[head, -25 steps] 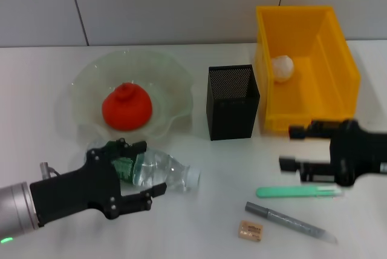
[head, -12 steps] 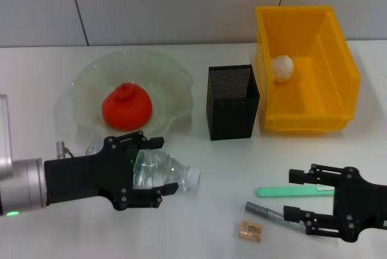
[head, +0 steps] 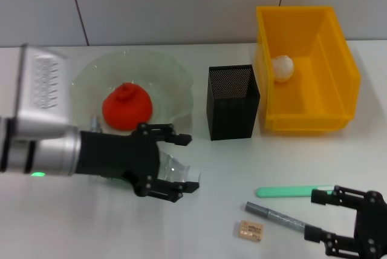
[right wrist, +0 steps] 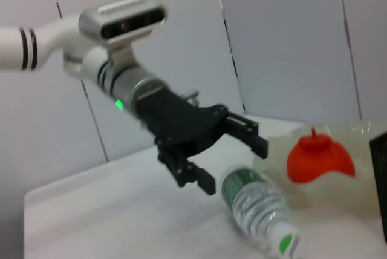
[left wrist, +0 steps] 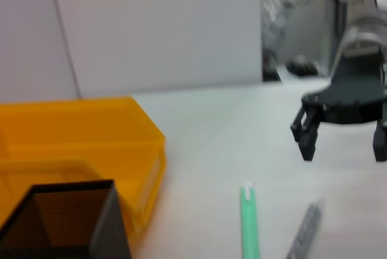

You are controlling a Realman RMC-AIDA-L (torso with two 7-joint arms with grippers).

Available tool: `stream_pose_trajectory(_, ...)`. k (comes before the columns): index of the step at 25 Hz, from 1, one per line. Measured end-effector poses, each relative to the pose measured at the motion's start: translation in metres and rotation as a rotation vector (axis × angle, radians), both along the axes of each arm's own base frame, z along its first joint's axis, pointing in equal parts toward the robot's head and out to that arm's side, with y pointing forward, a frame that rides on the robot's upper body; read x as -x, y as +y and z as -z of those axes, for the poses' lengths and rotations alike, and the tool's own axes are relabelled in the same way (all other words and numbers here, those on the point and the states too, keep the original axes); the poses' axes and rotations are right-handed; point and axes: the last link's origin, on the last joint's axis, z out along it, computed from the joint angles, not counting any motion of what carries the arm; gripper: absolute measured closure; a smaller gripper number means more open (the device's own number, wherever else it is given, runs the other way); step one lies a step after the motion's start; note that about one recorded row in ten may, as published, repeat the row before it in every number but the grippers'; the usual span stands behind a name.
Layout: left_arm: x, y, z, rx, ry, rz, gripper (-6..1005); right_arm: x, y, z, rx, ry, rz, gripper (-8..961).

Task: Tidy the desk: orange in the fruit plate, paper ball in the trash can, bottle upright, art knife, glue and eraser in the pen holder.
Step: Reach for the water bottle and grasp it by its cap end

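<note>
The black left gripper (head: 175, 167) hangs over the clear plastic bottle (head: 175, 173) lying on its side in front of the black mesh pen holder (head: 232, 101), jaws spread above its body, apparently not gripping. The black right gripper (head: 329, 218), jaws apart and empty, sits beside the green art knife (head: 293, 191) and grey glue pen (head: 275, 216), well in front of the holder

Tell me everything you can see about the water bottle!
The water bottle is clear crinkly plastic with a green label and a white cap. It lies on its side on the white table, in front of the glass fruit plate, cap pointing toward the pen holder's side. The left gripper is open in the air above it, black fingers clear of it. It looks empty.
</note>
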Motion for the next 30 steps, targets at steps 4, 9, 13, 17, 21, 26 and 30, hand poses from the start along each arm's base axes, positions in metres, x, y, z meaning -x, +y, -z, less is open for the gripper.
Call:
stream_pose_trajectory(4,-0.019,0.008,0.012,0.029,0.141,0.039,157,-0.006,-0.007,0.001,0.015,-0.025,0.006,255)
stream_pose_trajectory(9,-0.034,0.011,0.029,0.029,0.287,0.099,161,-0.009,-0.011,0.000,0.010,-0.035,0.005,255)
stream_pose_trajectory(13,-0.042,0.013,0.039,0.014,0.378,0.125,164,-0.010,-0.011,-0.001,0.004,-0.036,0.006,255)
stream_pose_trajectory(17,-0.045,0.017,0.043,0.001,0.430,0.124,167,-0.010,-0.011,-0.001,0.002,-0.036,0.006,255)
stream_pose_trajectory(21,-0.044,0.020,0.044,-0.011,0.458,0.124,170,-0.009,-0.010,-0.001,0.003,-0.033,0.005,255)
stream_pose_trajectory(26,-0.043,0.021,0.049,-0.016,0.501,0.130,173,-0.008,-0.008,-0.001,0.005,-0.031,0.001,255)
stream_pose_trajectory(30,-0.043,0.019,0.055,-0.017,0.518,0.148,176,-0.007,-0.008,-0.001,0.006,-0.030,0.001,255)
